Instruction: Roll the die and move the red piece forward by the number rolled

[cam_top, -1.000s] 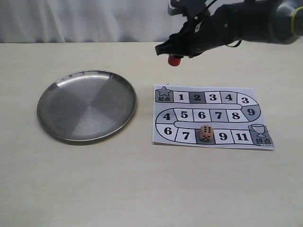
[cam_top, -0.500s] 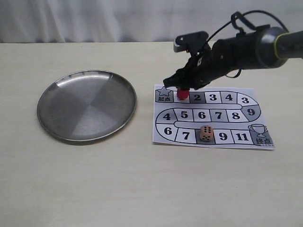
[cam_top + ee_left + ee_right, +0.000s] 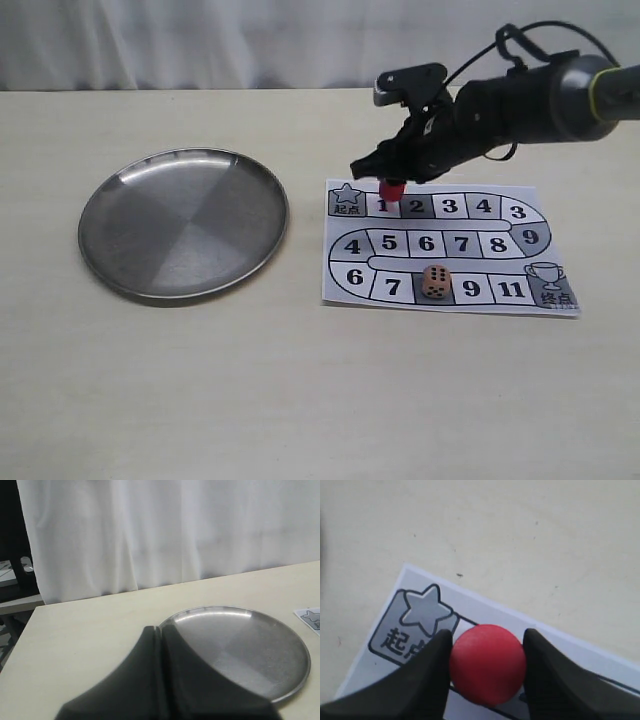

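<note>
My right gripper [image 3: 392,182] is shut on the red piece [image 3: 392,190], holding it over square 1 of the paper game board [image 3: 440,290], just beside the star start square. In the right wrist view the red piece [image 3: 488,663] fills the gap between both black fingers [image 3: 427,675], with the star square [image 3: 420,617] next to it. The die [image 3: 434,281] rests on the board's bottom row between squares 7 and 9, several pips showing on its top. My left gripper [image 3: 161,630] is shut and empty, hovering near the metal plate [image 3: 280,680].
A round metal plate [image 3: 120,275] lies on the left half of the tan table. The game board has a trophy end square [image 3: 547,285] at its lower right. A white curtain hangs behind the table.
My right gripper came down from the far table edge with the red piece to the board's square 1, then shifted slightly right and up. The die has not moved.
</note>
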`<state>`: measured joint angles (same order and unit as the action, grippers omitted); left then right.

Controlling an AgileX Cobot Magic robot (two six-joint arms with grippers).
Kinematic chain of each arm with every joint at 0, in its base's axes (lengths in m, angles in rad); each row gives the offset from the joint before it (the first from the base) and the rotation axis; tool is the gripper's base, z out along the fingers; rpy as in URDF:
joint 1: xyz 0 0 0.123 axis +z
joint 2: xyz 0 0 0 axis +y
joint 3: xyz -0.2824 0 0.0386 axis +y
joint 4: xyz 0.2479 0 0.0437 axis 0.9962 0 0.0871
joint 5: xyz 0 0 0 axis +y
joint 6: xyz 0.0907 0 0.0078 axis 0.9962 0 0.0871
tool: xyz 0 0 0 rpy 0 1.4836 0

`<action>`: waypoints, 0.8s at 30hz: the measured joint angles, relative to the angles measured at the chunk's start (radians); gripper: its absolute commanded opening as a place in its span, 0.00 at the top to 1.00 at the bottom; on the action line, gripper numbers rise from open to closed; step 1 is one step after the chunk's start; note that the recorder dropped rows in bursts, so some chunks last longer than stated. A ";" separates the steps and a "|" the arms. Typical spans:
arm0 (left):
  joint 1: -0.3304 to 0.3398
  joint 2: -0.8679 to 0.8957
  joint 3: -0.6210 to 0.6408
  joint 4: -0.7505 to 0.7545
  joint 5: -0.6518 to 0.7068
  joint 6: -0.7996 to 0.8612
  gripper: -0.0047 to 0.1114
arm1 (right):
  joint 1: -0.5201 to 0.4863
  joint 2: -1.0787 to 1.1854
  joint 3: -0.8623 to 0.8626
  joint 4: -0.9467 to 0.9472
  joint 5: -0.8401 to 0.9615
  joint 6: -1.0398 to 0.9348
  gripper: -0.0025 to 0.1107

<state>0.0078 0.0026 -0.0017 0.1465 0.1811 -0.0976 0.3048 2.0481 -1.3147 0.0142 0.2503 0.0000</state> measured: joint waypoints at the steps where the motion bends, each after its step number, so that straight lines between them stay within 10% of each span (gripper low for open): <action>1: 0.000 0.000 0.000 0.000 0.000 0.000 0.96 | -0.002 -0.026 0.000 0.000 0.000 0.000 0.94; 24: 0.000 0.000 0.000 0.000 0.000 0.000 0.96 | -0.080 0.030 0.049 0.000 -0.029 0.000 0.94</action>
<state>0.0078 0.0026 -0.0017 0.1465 0.1811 -0.0976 0.2246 2.0776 -1.2657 0.0142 0.2215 0.0000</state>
